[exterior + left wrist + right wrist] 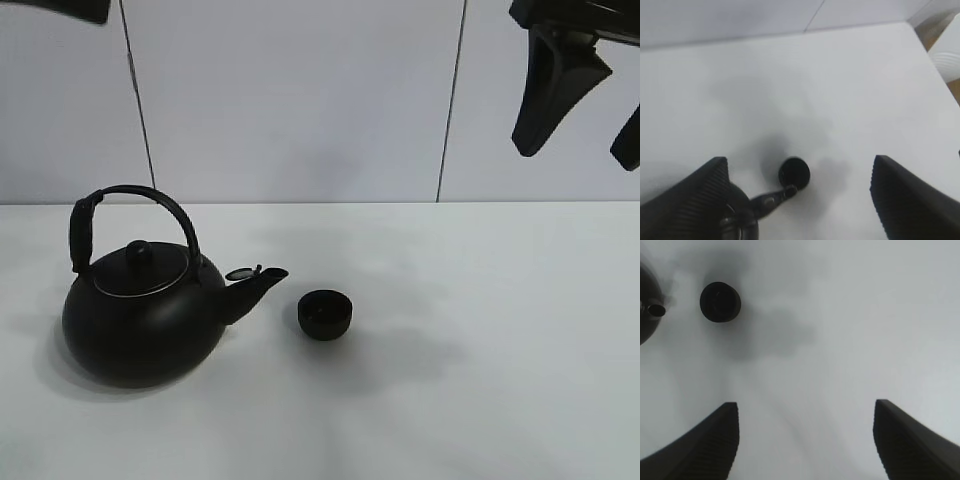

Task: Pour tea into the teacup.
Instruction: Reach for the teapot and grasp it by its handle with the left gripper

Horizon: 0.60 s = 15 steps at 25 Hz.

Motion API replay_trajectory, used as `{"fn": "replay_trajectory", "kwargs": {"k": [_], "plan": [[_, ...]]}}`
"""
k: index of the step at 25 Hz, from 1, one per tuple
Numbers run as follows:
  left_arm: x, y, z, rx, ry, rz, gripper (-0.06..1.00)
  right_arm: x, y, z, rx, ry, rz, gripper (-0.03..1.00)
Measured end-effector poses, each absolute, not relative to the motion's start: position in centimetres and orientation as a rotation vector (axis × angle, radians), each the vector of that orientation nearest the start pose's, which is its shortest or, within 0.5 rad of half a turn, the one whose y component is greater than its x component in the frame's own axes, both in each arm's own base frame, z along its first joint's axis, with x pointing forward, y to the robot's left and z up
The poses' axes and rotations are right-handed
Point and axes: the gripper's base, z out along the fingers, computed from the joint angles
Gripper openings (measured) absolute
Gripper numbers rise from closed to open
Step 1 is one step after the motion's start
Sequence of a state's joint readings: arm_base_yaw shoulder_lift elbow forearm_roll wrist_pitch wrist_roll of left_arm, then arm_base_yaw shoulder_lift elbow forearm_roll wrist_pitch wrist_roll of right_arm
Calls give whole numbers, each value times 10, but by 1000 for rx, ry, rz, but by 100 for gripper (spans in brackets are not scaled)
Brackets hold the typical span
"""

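- Two black things stand on the plain white bench [500,380]: a big, round black kettle [140,320] with an arched handle and a knobbed lid, and a small, low, matte black teacup [325,314] without a handle.
- The teacup sits upright near the middle of the bench, just beside the tip of the kettle's spout, which points towards it. The high view shows a narrow gap between the two.
- The left fingers [692,202] are about half open and hold nothing. They hang high up, to the left of the kettle's spout and the teacup, touching neither.
- The right fingers [702,447] are also about half open and hold nothing. They hang high over the bench to the right of the teacup, well apart from it.
- The teacup's inside looks dark, and I cannot tell whether it holds any liquid.
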State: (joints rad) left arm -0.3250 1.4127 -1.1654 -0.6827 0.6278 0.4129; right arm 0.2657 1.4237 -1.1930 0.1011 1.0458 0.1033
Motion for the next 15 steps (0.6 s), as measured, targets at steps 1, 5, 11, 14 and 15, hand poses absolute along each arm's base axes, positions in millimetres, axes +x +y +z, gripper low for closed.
{"fn": "replay_trajectory", "kwargs": {"k": [1,5,11,14,15], "plan": [[274,-129,344,417,2172,-656,56,270,82,310,-178,2764,232,52],[234,-118,345,541,1963,-506,56,272,82,311,-174,2744,237,52],[199,-98,302,584,1849,-263,56,272,82,311,-173,2740,239,52],[195,-92,286,582,1858,-198,56,273,83,311,-172,2736,241,52],[195,-91,284,583,1863,-191,56,273,83,311,-172,2734,241,52]]}}
